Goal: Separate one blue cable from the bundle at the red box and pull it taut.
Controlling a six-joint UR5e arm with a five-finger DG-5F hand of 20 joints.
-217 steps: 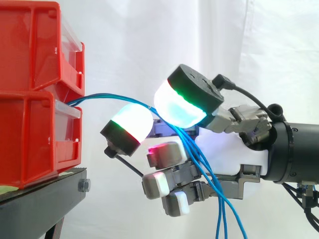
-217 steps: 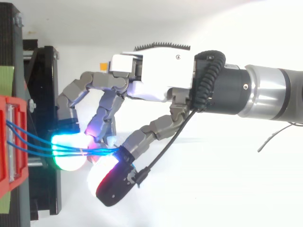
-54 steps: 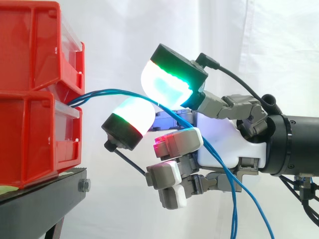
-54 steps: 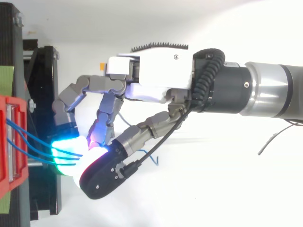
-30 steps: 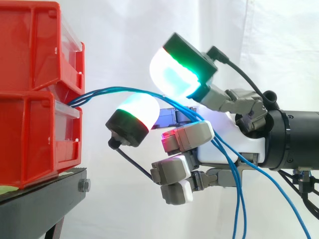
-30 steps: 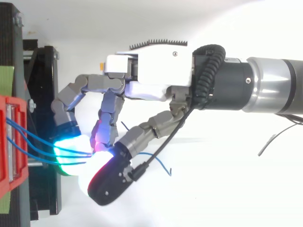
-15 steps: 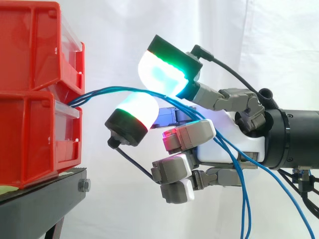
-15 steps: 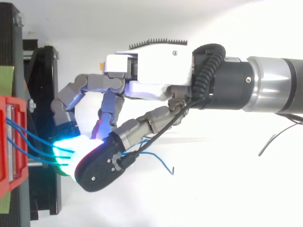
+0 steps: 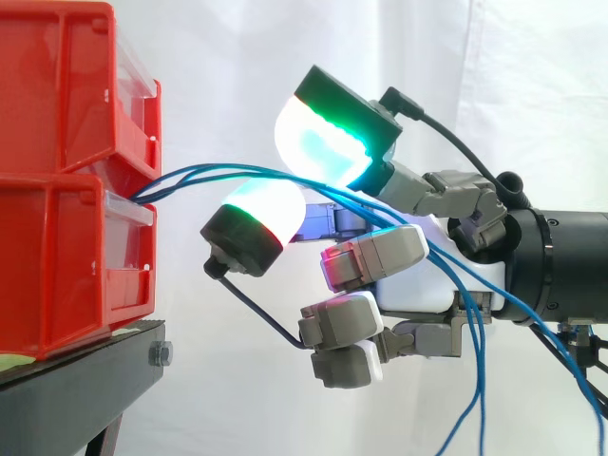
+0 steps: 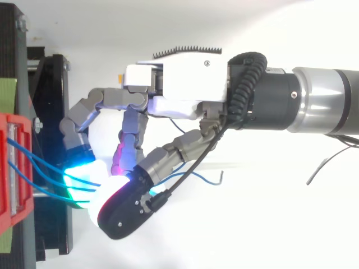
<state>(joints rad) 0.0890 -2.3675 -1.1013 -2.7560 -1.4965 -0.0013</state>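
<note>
Side view: hand (image 9: 418,285) clenched round the blue cables (image 9: 218,173), which leave the red box (image 9: 76,180) at its front and arch away from it, passing btwn the glowing pads (image 9: 261,223). Upper pad is about where it was a moment ago, and the grip is no looser, and no single cable is picked out yet.

Top view: blue cables (image 10: 39,162) fan out right at the red box (image 10: 11,168). A loose end (image 10: 216,178) has swung further from it — slack, not taut. No legible print.
</note>
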